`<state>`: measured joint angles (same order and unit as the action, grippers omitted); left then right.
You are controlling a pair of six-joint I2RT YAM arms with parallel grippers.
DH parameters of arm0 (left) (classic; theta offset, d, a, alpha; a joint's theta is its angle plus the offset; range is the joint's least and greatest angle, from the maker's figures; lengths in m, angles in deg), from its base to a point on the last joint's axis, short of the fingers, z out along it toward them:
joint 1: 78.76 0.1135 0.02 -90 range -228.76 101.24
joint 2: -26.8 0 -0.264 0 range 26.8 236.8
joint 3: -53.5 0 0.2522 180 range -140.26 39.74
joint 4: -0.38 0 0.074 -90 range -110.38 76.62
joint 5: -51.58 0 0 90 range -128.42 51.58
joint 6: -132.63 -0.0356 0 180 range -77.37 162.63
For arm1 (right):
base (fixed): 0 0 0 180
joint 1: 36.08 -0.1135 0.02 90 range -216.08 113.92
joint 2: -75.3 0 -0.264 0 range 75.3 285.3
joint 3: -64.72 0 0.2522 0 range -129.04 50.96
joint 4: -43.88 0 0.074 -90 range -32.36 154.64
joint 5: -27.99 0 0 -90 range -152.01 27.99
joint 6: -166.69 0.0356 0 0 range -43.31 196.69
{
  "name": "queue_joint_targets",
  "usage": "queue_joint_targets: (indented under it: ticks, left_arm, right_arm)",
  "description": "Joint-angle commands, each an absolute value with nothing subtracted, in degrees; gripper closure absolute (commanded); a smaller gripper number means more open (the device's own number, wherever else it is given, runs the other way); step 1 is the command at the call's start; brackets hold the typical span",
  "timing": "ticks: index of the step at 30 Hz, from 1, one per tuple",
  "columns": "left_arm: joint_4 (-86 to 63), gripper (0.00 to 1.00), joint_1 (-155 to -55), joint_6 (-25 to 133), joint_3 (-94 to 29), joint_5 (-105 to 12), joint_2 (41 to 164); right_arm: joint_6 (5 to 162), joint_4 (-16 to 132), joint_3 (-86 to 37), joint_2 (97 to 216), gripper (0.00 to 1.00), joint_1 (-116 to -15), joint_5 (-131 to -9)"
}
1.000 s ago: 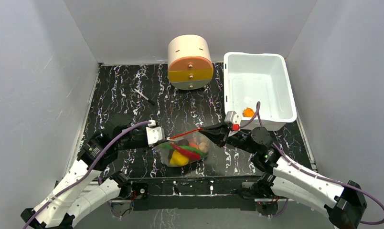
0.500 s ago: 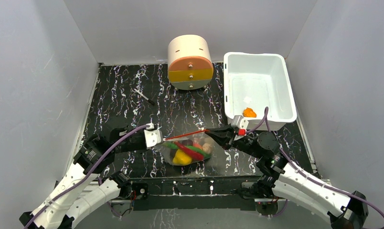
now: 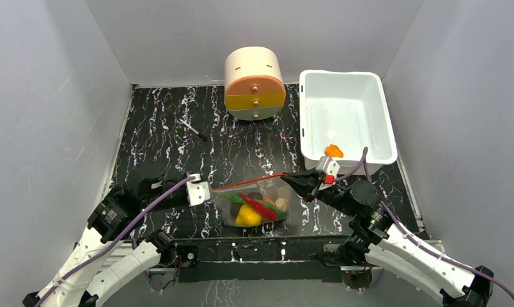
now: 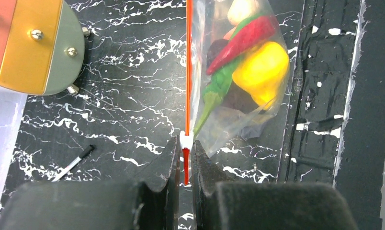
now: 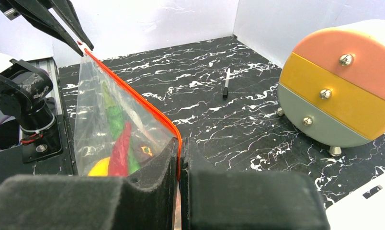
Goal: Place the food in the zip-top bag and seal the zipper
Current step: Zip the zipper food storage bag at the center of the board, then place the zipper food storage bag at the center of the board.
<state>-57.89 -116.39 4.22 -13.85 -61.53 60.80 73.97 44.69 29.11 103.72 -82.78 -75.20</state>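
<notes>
The clear zip-top bag hangs stretched between my two grippers above the table's front. It holds the yellow lemon, red chili, green chili, a dark maroon piece and a beige bulb. The orange-red zipper runs taut. My left gripper is shut on its left end, at the white slider. My right gripper is shut on the right end of the zipper. One orange fruit lies in the white tub.
The white tub stands at the back right. A round drawer unit with orange, yellow and grey fronts stands at the back middle. A black pen lies at the left middle of the black marbled table.
My left gripper has drawn back to the left and my right gripper to the right. The zipper strip between them is longer and tauter, and the bag has shifted slightly right.
</notes>
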Motion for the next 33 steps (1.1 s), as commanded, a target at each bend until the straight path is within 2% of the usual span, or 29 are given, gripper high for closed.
queue_joint_targets:
  ticks: [1,17,28,33]
  left_arm:
    - [-65.39,1.0,-116.2,1.71,-17.12,-55.88,59.85]
    - [-69.48,1.0,-116.2,1.23,-16.61,-52.57,57.44]
    - [-70.29,1.0,-116.2,4.49,-22.79,-56.4,61.16]
    - [-67.84,1.0,-116.22,6.52,-20.99,-57.86,60.91]
  right_arm:
    - [73.53,43.09,27.21,101.27,1.0,-81.69,-70.53]
    - [74.35,49.33,28.66,97.21,1.0,-81.69,-69.56]
    - [68.45,58.18,21.83,100.2,1.0,-81.69,-89.16]
    - [66.1,65.79,17.86,102.78,1.0,-81.69,-86.06]
